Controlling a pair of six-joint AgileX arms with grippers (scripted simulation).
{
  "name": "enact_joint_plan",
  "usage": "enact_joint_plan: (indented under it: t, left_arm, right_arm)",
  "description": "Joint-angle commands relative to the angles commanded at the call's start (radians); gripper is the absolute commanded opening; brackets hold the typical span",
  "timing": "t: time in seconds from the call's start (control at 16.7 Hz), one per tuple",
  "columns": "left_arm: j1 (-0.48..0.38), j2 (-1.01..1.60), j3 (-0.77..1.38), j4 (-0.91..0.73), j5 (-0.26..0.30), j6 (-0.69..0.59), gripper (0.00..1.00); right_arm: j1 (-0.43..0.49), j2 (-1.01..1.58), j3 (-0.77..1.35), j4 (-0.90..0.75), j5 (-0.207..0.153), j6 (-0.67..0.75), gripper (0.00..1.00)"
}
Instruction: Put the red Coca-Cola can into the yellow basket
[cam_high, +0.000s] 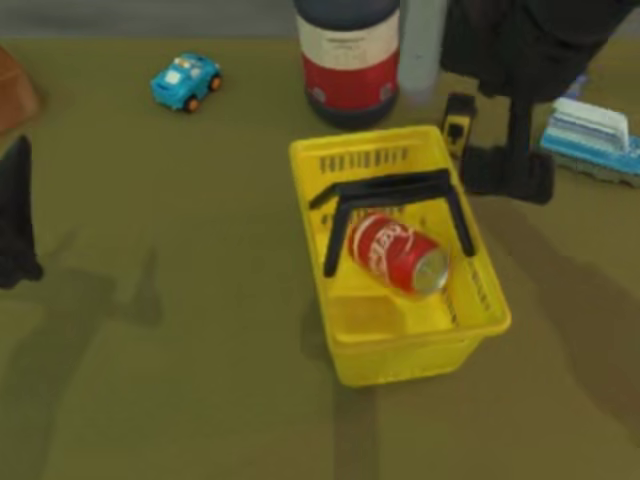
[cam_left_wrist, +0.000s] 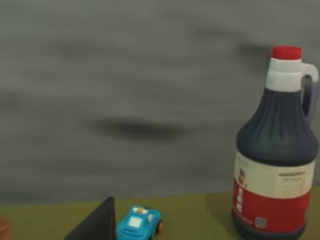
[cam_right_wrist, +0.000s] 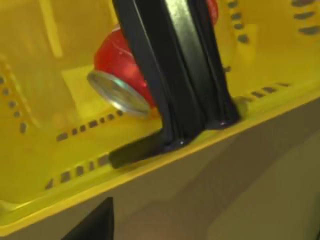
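The red Coca-Cola can (cam_high: 397, 253) lies on its side on the floor of the yellow basket (cam_high: 470, 340), under the black folding handle (cam_high: 392, 190), with nothing gripping it. In the right wrist view the can (cam_right_wrist: 117, 70) shows its silver end behind the handle (cam_right_wrist: 170, 75), inside the basket wall (cam_right_wrist: 60, 170). My right gripper (cam_high: 500, 160) hovers open just outside the basket's far right corner; one dark fingertip (cam_right_wrist: 97, 222) shows beside the rim. My left gripper (cam_high: 18, 210) rests open at the table's left edge, far from the basket.
A large dark bottle with a red and white label (cam_high: 347, 55) stands just behind the basket. A blue toy car (cam_high: 186, 81) sits at the back left, a blue and white object (cam_high: 595, 140) at the back right, a brown object (cam_high: 12, 90) at the far left.
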Motion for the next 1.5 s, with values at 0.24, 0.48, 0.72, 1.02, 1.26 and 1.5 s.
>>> enact_joint_plan:
  t: [0.24,0.48,0.72,1.02,1.26,1.5]
  left_arm:
    - [0.024,-0.298,-0.205,-0.121,-0.160,0.049,1.00]
    - [0.034,-0.434,-0.311,-0.176,-0.245,0.083,1.00]
    - [0.034,-0.443,-0.319,-0.180,-0.251,0.086,1.00]
    - [0.034,-0.443,-0.319,-0.180,-0.251,0.086,1.00]
    - [0.034,-0.443,-0.319,-0.180,-0.251,0.086,1.00]
    - [0.034,-0.443,-0.319,-0.180,-0.251,0.086,1.00]
  right_arm:
    - [0.082,0.297,0.300,-0.195,-0.001,-0.132,1.00]
    - [0.125,0.435,0.440,-0.293,-0.003,-0.200,1.00]
    - [0.128,0.443,0.449,-0.300,-0.003,-0.205,1.00]
    - [0.127,0.430,0.388,-0.252,-0.003,-0.205,1.00]
    - [0.128,0.417,0.324,-0.200,-0.003,-0.204,1.00]
    - [0.128,0.417,0.324,-0.200,-0.003,-0.204,0.92]
